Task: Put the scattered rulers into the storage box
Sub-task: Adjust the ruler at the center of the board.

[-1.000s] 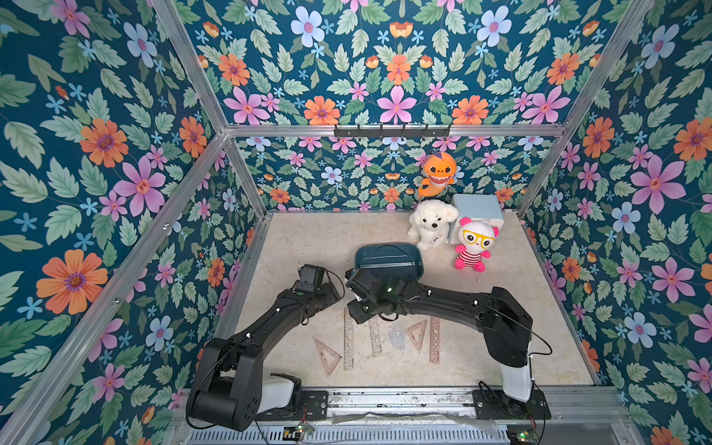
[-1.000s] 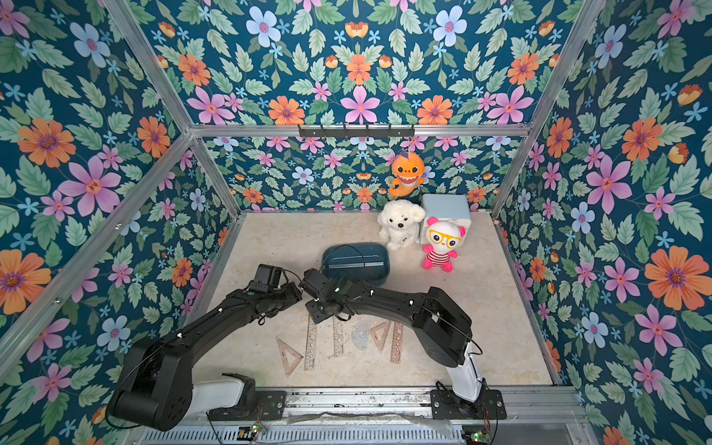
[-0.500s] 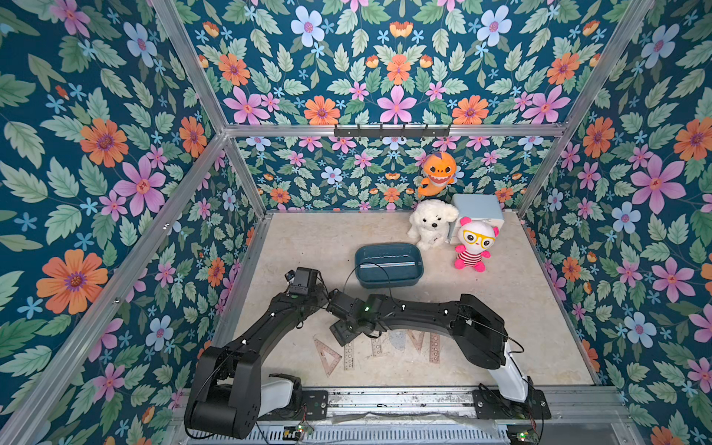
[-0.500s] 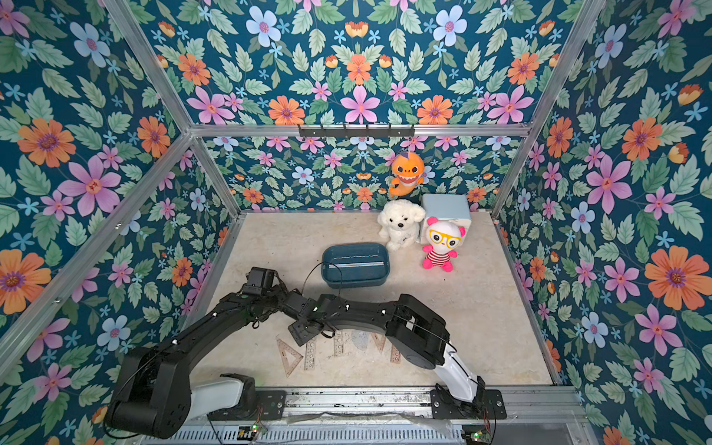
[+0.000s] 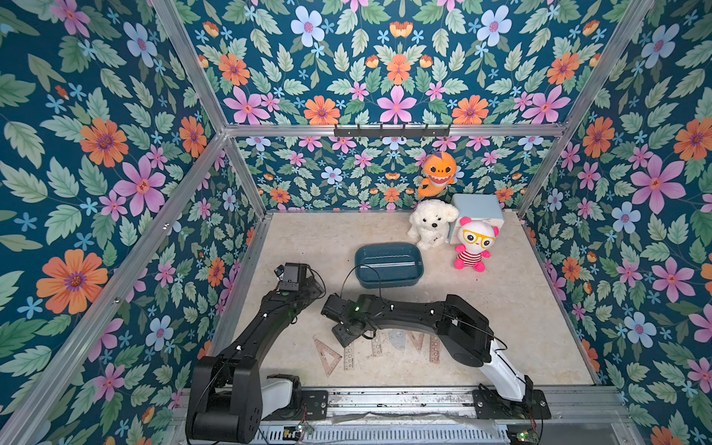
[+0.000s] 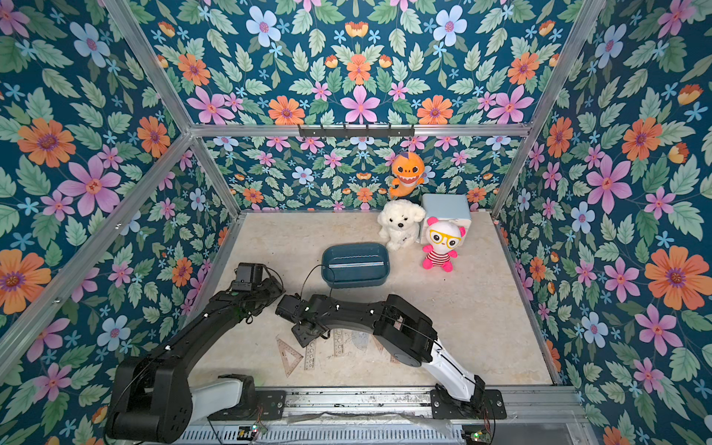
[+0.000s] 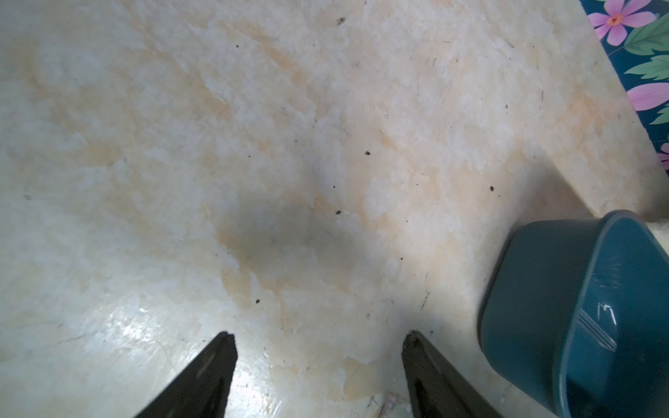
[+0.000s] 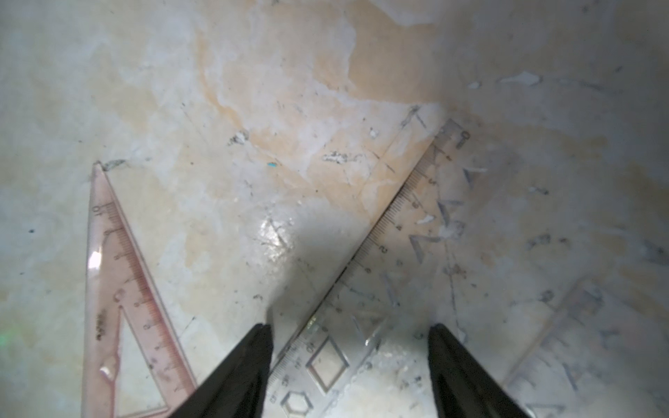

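The storage box (image 5: 389,279), a dark teal tub, stands mid-table, and one clear ruler (image 5: 391,264) lies inside it. Several other rulers lie in a row near the front edge, among them a pink set square (image 5: 326,352) and a straight stencil ruler (image 5: 348,356). My right gripper (image 8: 349,333) hangs low over that row. It is open, and its fingers straddle the end of the clear stencil ruler (image 8: 391,253) lying flat on the table. The set square (image 8: 123,289) lies beside it. My left gripper (image 7: 320,338) is open over bare table, with the storage box (image 7: 543,289) off to one side.
A white plush dog (image 5: 431,227), a pink doll with yellow glasses (image 5: 476,244) and a pale blue cube box (image 5: 479,210) stand at the back right. An orange plush shark (image 5: 437,173) hangs on the back wall. Flowered walls close in three sides.
My right arm has drawn back from over the storage box to the row of rulers at the front, leaving a ruler in the box. My left arm has drifted slightly left.
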`<action>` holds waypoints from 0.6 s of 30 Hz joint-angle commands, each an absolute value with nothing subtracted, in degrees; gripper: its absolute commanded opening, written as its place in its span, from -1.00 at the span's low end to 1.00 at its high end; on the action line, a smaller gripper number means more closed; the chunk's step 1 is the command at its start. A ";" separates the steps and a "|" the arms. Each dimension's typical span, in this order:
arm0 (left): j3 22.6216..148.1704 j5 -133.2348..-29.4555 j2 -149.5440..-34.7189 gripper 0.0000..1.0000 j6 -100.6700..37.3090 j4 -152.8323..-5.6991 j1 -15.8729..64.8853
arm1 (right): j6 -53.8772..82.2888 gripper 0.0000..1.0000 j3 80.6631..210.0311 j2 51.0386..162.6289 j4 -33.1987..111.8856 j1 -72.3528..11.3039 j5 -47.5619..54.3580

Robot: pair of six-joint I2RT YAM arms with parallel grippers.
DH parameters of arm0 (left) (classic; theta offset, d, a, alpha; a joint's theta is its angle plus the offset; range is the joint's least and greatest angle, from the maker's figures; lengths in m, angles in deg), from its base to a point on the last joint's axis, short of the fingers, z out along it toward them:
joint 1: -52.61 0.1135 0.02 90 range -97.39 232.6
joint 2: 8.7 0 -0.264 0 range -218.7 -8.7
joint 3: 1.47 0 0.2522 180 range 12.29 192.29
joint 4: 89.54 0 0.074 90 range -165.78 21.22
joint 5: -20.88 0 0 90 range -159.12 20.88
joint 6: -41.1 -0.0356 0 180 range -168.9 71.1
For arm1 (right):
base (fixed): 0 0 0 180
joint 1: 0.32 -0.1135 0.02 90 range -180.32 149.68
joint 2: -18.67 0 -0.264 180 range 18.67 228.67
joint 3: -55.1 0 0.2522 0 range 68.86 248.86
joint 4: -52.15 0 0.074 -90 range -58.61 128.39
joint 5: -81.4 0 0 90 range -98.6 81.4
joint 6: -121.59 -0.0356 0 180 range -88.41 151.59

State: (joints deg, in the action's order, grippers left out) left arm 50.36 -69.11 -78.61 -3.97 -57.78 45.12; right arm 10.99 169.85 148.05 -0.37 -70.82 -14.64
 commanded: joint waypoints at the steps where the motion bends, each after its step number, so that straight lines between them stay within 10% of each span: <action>1: 50.45 -69.09 -78.53 0.56 -5.12 -57.34 45.75 | 9.99 0.17 169.88 148.35 -1.95 -70.81 -15.24; 18: 47.66 -73.05 -79.78 0.54 -4.61 -60.36 46.11 | 10.40 -0.19 170.13 150.40 1.48 -66.60 -12.75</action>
